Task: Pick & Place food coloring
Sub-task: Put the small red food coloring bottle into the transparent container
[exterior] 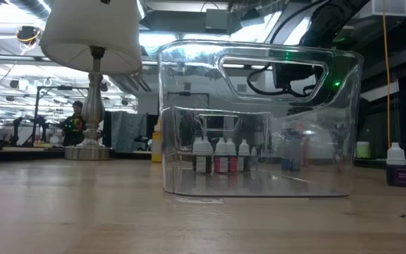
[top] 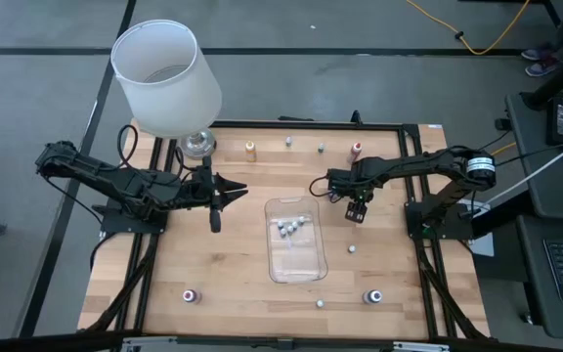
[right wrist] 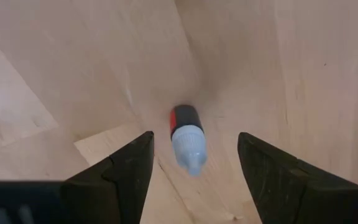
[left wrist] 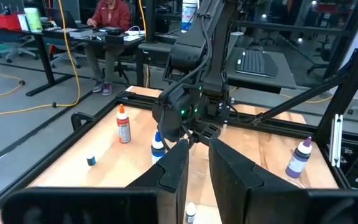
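My right gripper (right wrist: 194, 163) points down, open, its fingers still above and short of a small bottle of red colouring with a pale cap (right wrist: 186, 138), which stands on the wooden table; they do not touch it. In the high view the right gripper (top: 358, 211) is just right of the clear tray (top: 306, 269) and just beyond that bottle. Several small bottles (top: 289, 227) stand in the tray's far half; they also show in the low view (exterior: 220, 156). My left gripper (top: 219, 198) waits left of the tray, a little open and empty (left wrist: 199, 163).
Loose bottles stand along the far edge (top: 250, 149) (top: 356, 150) and near the front edge (top: 190, 295) (top: 371, 296); another stands right of the tray (top: 352, 248). A white-shaded lamp (top: 169, 78) stands at the far left corner. A person sits at a desk beyond the table (left wrist: 107, 18).
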